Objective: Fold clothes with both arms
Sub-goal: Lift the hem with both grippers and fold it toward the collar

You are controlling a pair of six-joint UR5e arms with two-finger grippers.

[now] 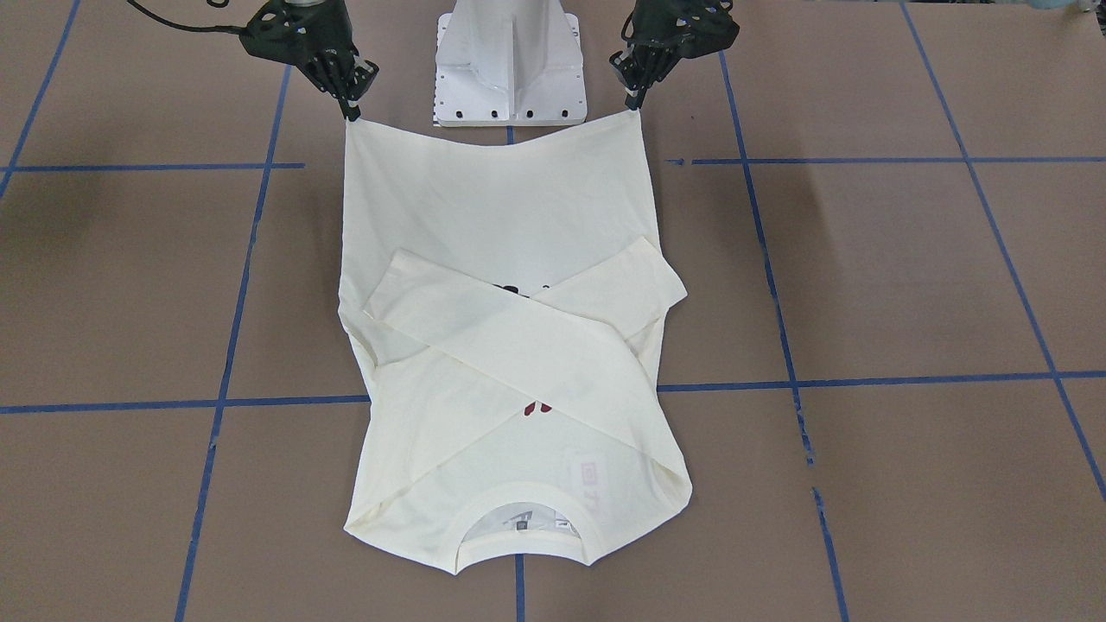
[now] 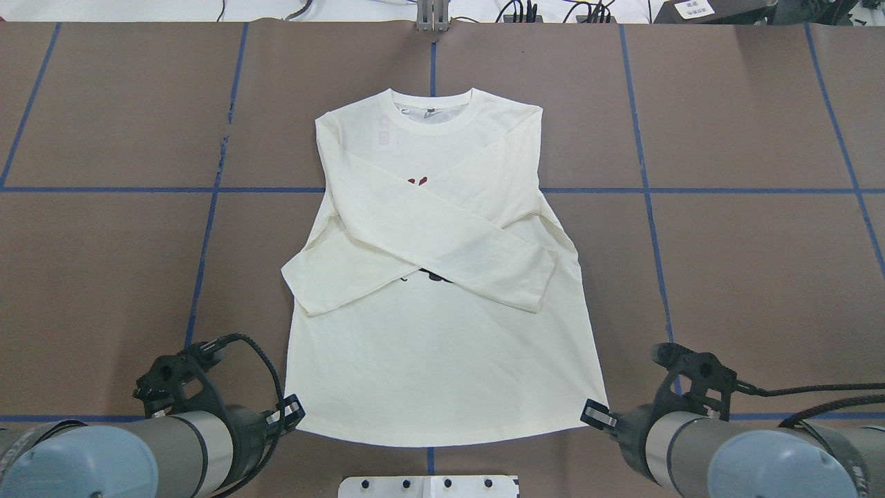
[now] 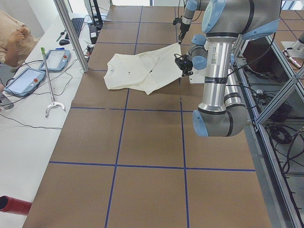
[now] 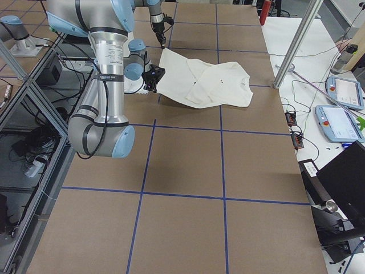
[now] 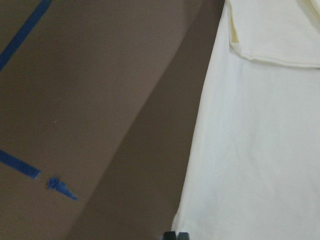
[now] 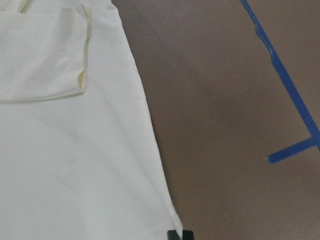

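Observation:
The cream-white T-shirt [image 2: 442, 277] lies on the brown table, collar [image 2: 432, 114] at the far side, both long sleeves crossed over its chest. Bits of black and red print peek out between the sleeves. My left gripper [image 2: 294, 409] is shut on the near-left hem corner, and my right gripper [image 2: 593, 412] is shut on the near-right hem corner. In the front-facing view the left gripper [image 1: 635, 99] and right gripper [image 1: 350, 108] hold the hem stretched between them. The side views show the hem [image 3: 166, 52] raised a little off the table. Each wrist view shows shirt fabric [image 5: 260, 150] [image 6: 75, 165] running down to the fingertips.
The white pedestal base [image 1: 510, 69] stands just behind the hem, between the arms. Blue tape lines [image 2: 207, 228] grid the brown table. A side bench with teach pendants [image 3: 23, 80], cables and a metal post [image 3: 71, 35] runs along the far edge, where a person [image 3: 14, 33] sits.

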